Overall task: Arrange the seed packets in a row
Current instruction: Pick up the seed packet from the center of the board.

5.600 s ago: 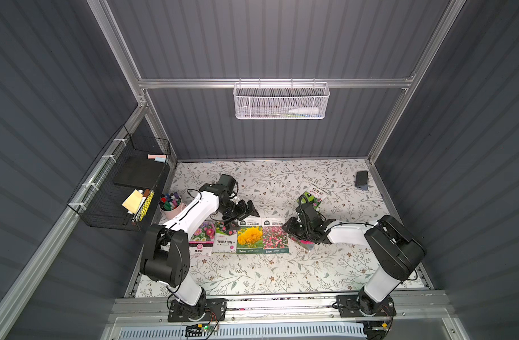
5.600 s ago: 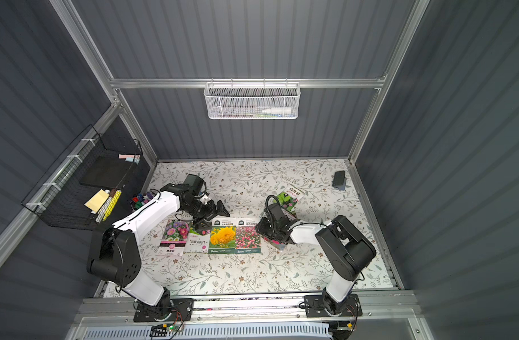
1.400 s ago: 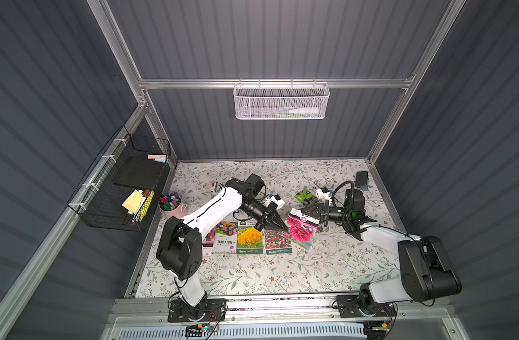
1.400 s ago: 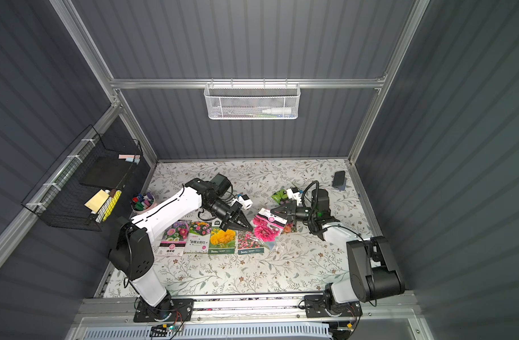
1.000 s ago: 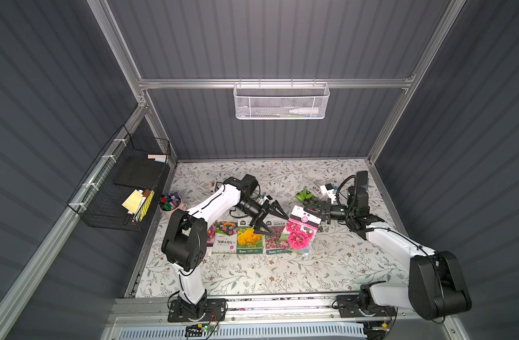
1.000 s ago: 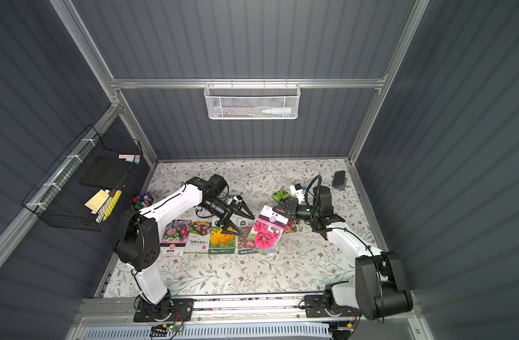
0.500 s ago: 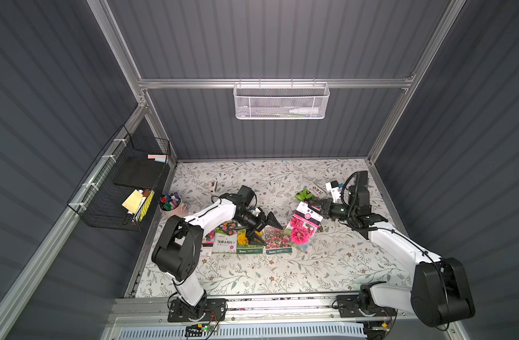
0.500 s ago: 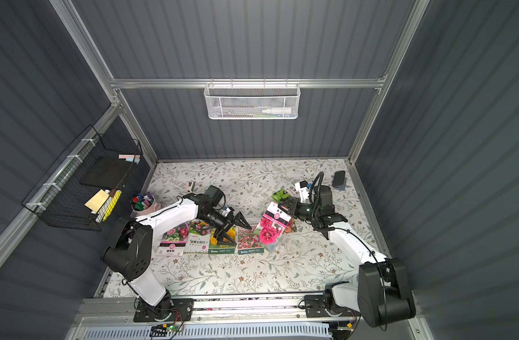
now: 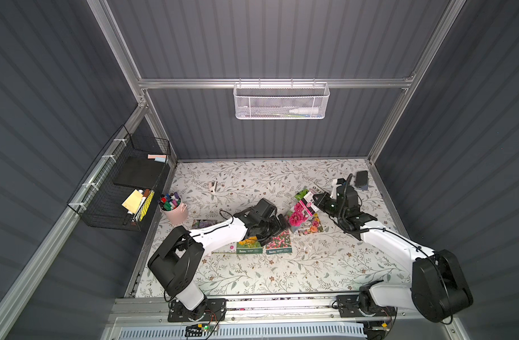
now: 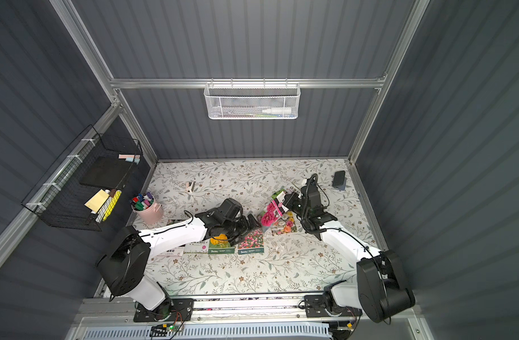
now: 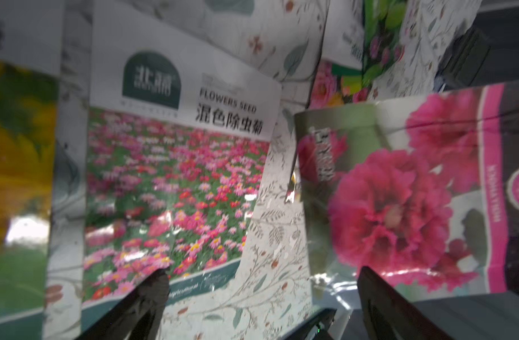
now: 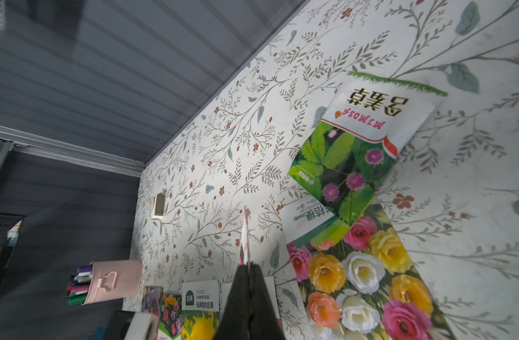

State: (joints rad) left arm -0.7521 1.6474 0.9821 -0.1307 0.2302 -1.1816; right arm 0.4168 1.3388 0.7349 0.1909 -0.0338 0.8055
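My right gripper point(image 9: 317, 200) is shut on the top edge of a magenta-flower seed packet point(image 9: 300, 211), which hangs tilted above the table; the right wrist view shows that packet point(image 12: 245, 235) edge-on in the shut gripper point(image 12: 249, 266). My left gripper point(image 9: 281, 224) is open, just left of the packet. In the left wrist view its fingers point(image 11: 152, 291) straddle bare table, with the magenta packet point(image 11: 399, 191) close ahead. A yellow packet point(image 9: 249, 245) and a pink-field packet point(image 9: 278, 244) lie in a row; others hide under the left arm. A mixed-roses packet point(image 9: 310, 227) and a green mimosa packet point(image 12: 349, 147) lie overlapping.
A pink cup of markers point(image 9: 173, 209) stands at the left edge. A dark phone-like slab point(image 9: 361, 178) lies at the back right, and a small white item point(image 9: 212, 186) at the back left. A black wire basket point(image 9: 128, 188) hangs on the left wall.
My left arm has dropped lower over the row, and its open gripper has moved right, up to the held packet. My right gripper now holds the magenta packet, drawn slightly toward the back.
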